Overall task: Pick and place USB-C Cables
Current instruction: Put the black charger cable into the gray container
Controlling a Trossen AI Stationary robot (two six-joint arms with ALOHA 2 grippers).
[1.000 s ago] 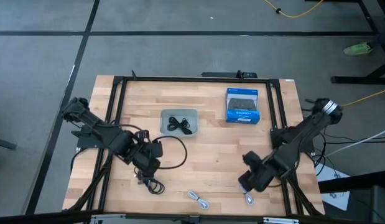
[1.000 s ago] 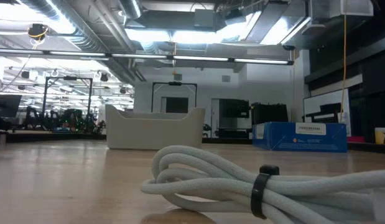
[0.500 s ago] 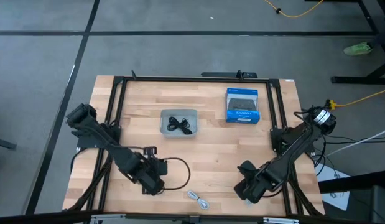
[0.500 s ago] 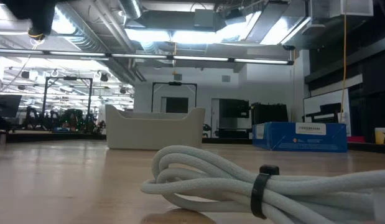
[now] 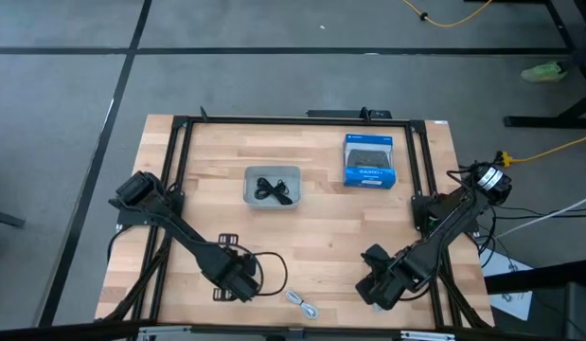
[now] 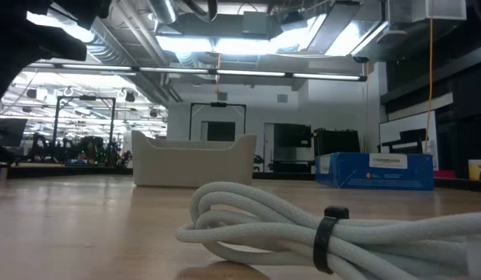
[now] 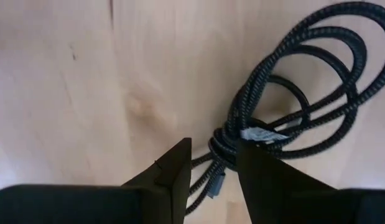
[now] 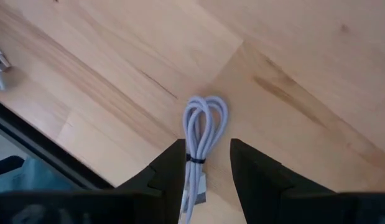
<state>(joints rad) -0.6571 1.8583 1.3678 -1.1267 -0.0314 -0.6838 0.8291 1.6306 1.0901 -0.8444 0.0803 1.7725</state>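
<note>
My left gripper (image 5: pixel 240 282) is low near the table's near edge, open, over a coiled black USB-C cable (image 7: pixel 292 106); its fingers stand on either side of the cable's tied neck (image 7: pixel 224 144). My right gripper (image 5: pixel 376 292) is open near the near right corner, with its fingers either side of a bundled white cable (image 8: pixel 203 127). Both cables lie flat on the wood and are hidden under the grippers in the high view. Another white cable (image 5: pixel 304 304) (image 6: pixel 302 229) lies between the arms. One more black cable (image 5: pixel 274 188) lies in the grey tray (image 5: pixel 251 175).
A blue-and-black retail box (image 5: pixel 370 161) (image 6: pixel 376 171) lies toward the far right. The tray (image 6: pixel 192 159) stands at the table's middle, toward the far side. A black frame (image 5: pixel 174 152) runs along the table's sides. Bare wood lies between tray and grippers.
My left gripper has moved toward the near edge and a little right, coming down over the black cable, which it now covers in the high view. My right gripper has moved toward the near edge over the white cable, then kept still. No cable has moved.
</note>
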